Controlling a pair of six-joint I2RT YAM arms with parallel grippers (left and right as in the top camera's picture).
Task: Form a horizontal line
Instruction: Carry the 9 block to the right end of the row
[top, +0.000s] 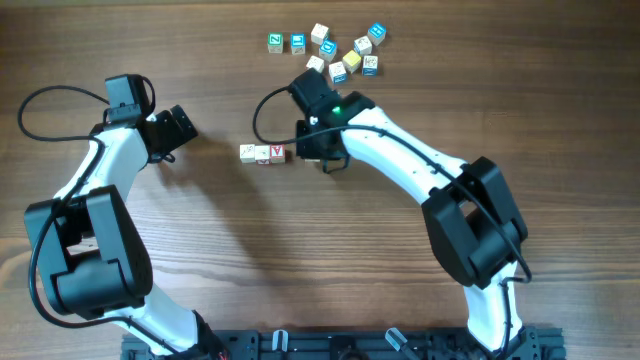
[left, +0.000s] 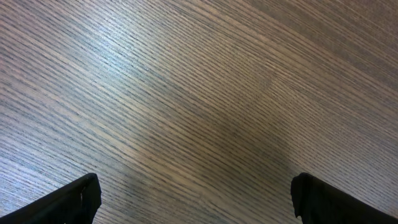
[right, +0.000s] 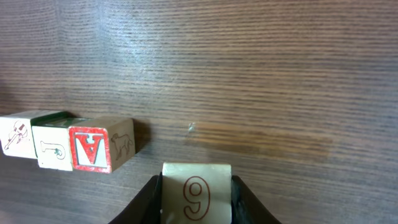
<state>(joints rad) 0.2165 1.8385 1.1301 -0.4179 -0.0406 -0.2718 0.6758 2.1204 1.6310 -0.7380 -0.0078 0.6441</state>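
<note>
With right tool (right: 196, 202) clamped on pale wooden cube with red numeral (right: 196, 180), moving to set cube flush against red-lettered end of short row of whitish wooden letter cubes (right: 67, 144), lying near on wood-grain surface (left: 199, 93), edges aligned. Reaching low, wrist angled down. Elsewhere, left tool (left: 196, 199) spread wide, idle.

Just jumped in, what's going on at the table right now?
The right end effector is shut on a small cube marked with a red digit. It holds the cube low beside the row of three touching cubes, near the row's red-lettered end but not joined to it. The left end effector hangs open over bare table, holding nothing. A loose bunch of cubes lies at the far side.
</note>
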